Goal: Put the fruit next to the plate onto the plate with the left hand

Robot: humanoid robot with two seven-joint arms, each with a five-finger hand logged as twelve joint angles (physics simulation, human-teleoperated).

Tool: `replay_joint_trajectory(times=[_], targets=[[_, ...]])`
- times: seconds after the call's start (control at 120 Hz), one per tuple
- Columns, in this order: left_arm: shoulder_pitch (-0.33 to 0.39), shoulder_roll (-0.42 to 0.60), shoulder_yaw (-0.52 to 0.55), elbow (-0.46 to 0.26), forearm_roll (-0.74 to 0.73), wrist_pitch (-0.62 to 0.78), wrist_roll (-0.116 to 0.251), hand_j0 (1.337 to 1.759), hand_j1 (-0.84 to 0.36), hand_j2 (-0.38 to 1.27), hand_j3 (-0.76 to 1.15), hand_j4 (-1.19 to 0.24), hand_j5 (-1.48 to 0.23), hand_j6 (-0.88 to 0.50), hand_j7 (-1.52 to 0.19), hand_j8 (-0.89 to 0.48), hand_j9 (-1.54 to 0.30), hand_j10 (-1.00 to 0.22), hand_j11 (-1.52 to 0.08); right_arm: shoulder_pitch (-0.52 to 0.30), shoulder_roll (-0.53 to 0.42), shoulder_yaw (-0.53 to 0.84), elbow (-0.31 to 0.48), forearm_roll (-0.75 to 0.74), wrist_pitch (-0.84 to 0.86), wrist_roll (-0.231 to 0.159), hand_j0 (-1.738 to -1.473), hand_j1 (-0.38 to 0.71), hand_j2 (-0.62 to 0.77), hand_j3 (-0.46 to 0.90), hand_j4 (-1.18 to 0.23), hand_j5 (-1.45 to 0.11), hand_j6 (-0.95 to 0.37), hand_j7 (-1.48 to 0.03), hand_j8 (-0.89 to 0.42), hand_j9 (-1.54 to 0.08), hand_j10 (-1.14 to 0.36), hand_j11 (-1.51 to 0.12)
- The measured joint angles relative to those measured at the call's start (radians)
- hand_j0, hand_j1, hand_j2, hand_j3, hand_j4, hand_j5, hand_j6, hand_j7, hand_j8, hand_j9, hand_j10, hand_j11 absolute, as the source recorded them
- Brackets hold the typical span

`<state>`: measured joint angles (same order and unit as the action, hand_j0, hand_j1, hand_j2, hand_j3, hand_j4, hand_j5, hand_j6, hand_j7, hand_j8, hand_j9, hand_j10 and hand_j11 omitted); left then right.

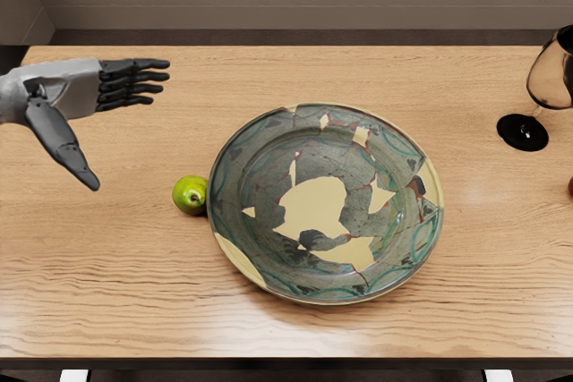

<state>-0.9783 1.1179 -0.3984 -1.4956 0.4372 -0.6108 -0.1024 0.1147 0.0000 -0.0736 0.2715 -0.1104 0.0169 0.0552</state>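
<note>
Nothing of the task looks done yet. Left hand (94, 87) hovers above the desk (107, 266), fingers stretched flat and holding nothing. Rightward, the green fruit (190, 194) rests on the desk touching the plate (269, 136) rim; grasping and lifting remain.

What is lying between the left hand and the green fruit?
Nothing: in the head view only bare table shows between the open left hand and the green fruit beside the plate.
</note>
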Motion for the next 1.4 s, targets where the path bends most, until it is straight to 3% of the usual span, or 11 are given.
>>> replay_joint_trajectory(times=[0.15, 0.267, 0.558, 0.692, 0.933, 1.4], targets=[[0.001, -0.012, 0.001, 0.013, 0.003, 0.0, -0.001, 1.658, 0.35, 0.0, 0.0, -0.01, -0.01, -0.01, -0.01, -0.01, 0.0, -0.01, 0.0, -0.005, 0.0, 0.001, -0.001, -0.001, -0.001, 0.0, -1.658, -0.33, 0.0, 0.0, -0.01, -0.02, -0.01, -0.02, -0.01, -0.02, -0.01, -0.02], [0.009, -0.131, 0.004, 0.098, 0.04, 0.009, -0.003, 1.658, 0.35, 0.0, 0.0, -0.01, 0.0, -0.01, 0.0, -0.01, 0.0, -0.01, 0.0, -0.007, 0.0, 0.001, -0.001, -0.001, -0.001, 0.0, -1.658, -0.33, 0.0, 0.0, -0.01, -0.02, -0.01, -0.02, -0.01, -0.02, -0.01, -0.02], [0.049, -0.315, 0.068, 0.181, 0.226, 0.348, -0.021, 1.658, 0.35, 0.0, 0.0, 0.0, 0.0, -0.01, 0.0, -0.01, 0.0, 0.0, 0.0, -0.008, 0.0, 0.002, -0.002, -0.002, -0.002, 0.0, -1.658, -0.33, 0.0, 0.0, -0.01, -0.02, -0.01, -0.02, -0.01, -0.02, -0.01, -0.02], [0.063, -0.318, 0.137, 0.185, 0.26, 0.449, -0.096, 1.658, 0.35, 0.0, 0.0, -0.01, 0.0, -0.01, 0.0, -0.01, 0.0, 0.0, 0.0, -0.008, 0.0, 0.002, -0.002, -0.002, -0.002, 0.0, -1.658, -0.33, 0.0, 0.0, -0.01, -0.02, -0.01, -0.02, -0.01, -0.02, -0.01, -0.02], [0.078, -0.32, 0.225, 0.183, 0.271, 0.554, -0.175, 1.658, 0.35, 0.0, 0.0, 0.0, 0.0, 0.0, 0.0, 0.0, 0.0, 0.0, 0.0, -0.008, 0.0, 0.002, -0.002, -0.002, -0.002, 0.0, -1.658, -0.33, 0.0, 0.0, -0.01, -0.02, -0.01, -0.02, -0.01, -0.02, -0.01, -0.02], [0.138, -0.312, 0.253, 0.168, 0.285, 0.618, -0.212, 1.658, 0.27, 0.02, 0.0, -0.07, -0.09, -0.07, -0.09, -0.07, -0.09, -0.07, -0.09, -0.008, 0.0, 0.002, -0.002, -0.002, -0.002, 0.0, -1.658, -0.33, 0.0, 0.0, -0.01, -0.02, -0.01, -0.02, -0.01, -0.02, -0.01, -0.02]])
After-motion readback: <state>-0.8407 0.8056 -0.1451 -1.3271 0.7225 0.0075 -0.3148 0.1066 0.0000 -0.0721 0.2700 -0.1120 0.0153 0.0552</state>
